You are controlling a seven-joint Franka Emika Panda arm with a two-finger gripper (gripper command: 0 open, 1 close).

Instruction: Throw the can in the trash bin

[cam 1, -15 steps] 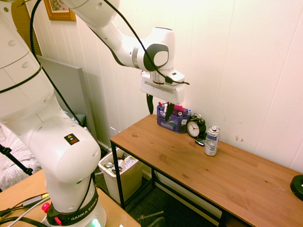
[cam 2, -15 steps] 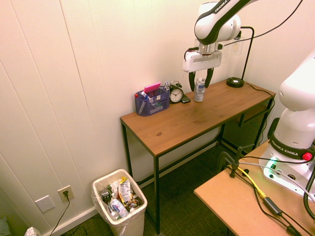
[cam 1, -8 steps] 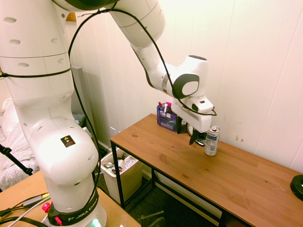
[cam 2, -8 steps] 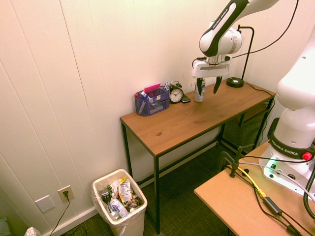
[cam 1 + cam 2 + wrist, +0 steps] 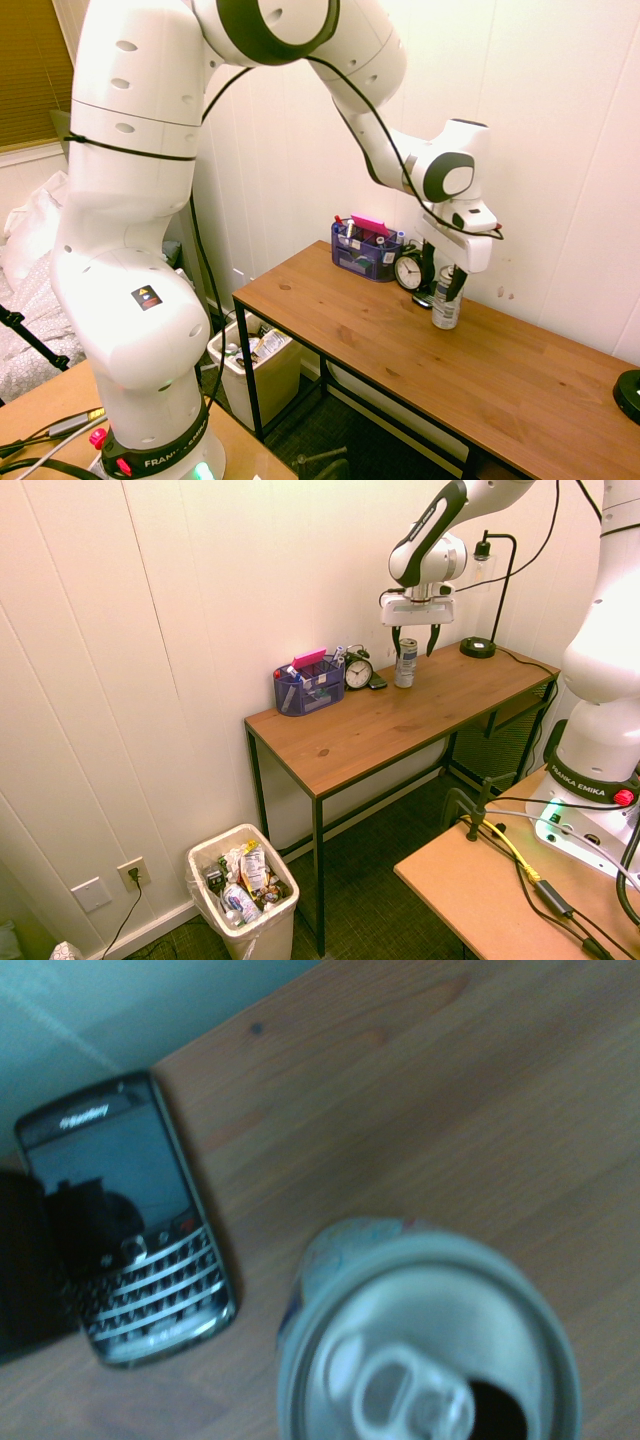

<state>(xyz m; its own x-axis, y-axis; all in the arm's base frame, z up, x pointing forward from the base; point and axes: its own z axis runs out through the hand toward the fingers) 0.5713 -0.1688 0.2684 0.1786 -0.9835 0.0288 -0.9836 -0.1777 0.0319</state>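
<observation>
Two dark fingers (image 5: pixel 396 641) are hanging wide apart, one on either side of the can (image 5: pixel 406 664), pointing straight down around its top and not yet pressing on it. The can is standing upright on the table (image 5: pixel 400 720) near the wall, just beside a black phone (image 5: pixel 130 1230) and an alarm clock (image 5: pixel 358 671), so nothing is gripped. The whole job is looking ahead of us: closing, lifting, and carrying it across to the trash bin (image 5: pixel 243 901), which is sitting on the floor well apart, past the table's far end.
</observation>
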